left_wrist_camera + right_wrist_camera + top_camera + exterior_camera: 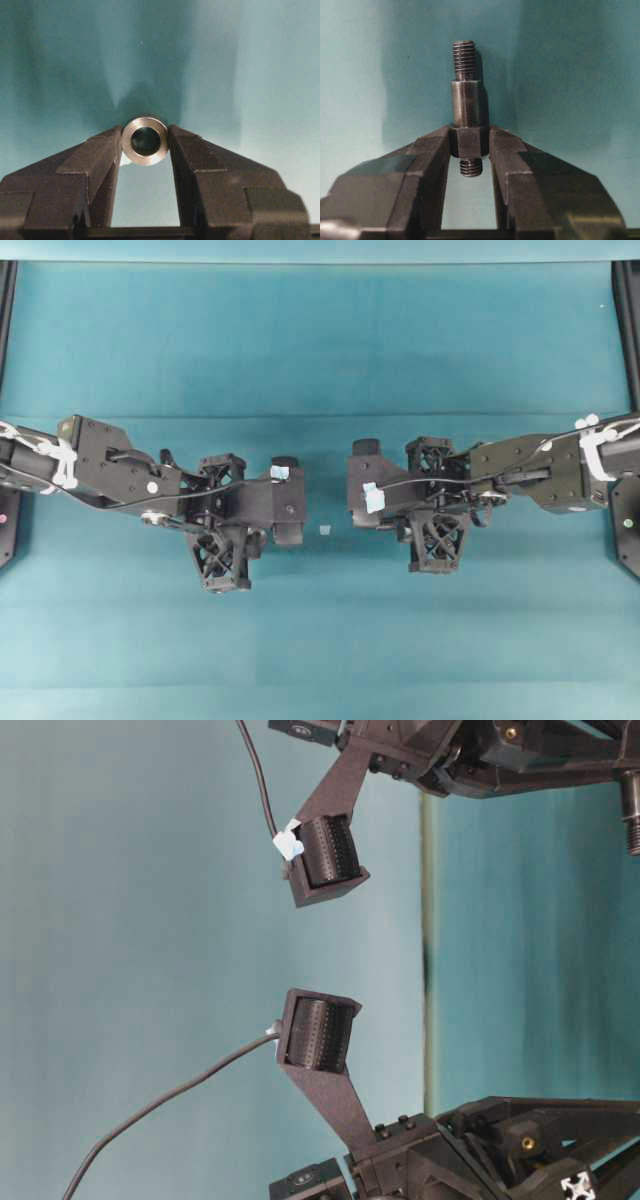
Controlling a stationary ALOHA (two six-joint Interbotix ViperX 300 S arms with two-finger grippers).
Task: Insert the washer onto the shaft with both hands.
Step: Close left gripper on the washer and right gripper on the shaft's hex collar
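Silvery-grey metal washer [145,140], a ring with a dark centre hole, sits pinched between the tips of the left gripper [145,145], its hole facing the left wrist camera. Dark grey stepped metal shaft [466,107] is clamped by its hexagonal collar in the right gripper [468,142]; the threaded end stands past the fingertips, a short threaded stub shows behind them.

Landmark: a tiny pale scrap [325,530] on the teal table [320,640]. Overhead, left gripper [287,502] lies just left of the scrap, right gripper [362,485] just right of it, tips facing, apart.

Washer and shaft are both too small or hidden to make out overhead. Table-level view shows only ribbed finger pads [318,1032]; cannot tell which arm is which. Arms cut off at the frame edges.
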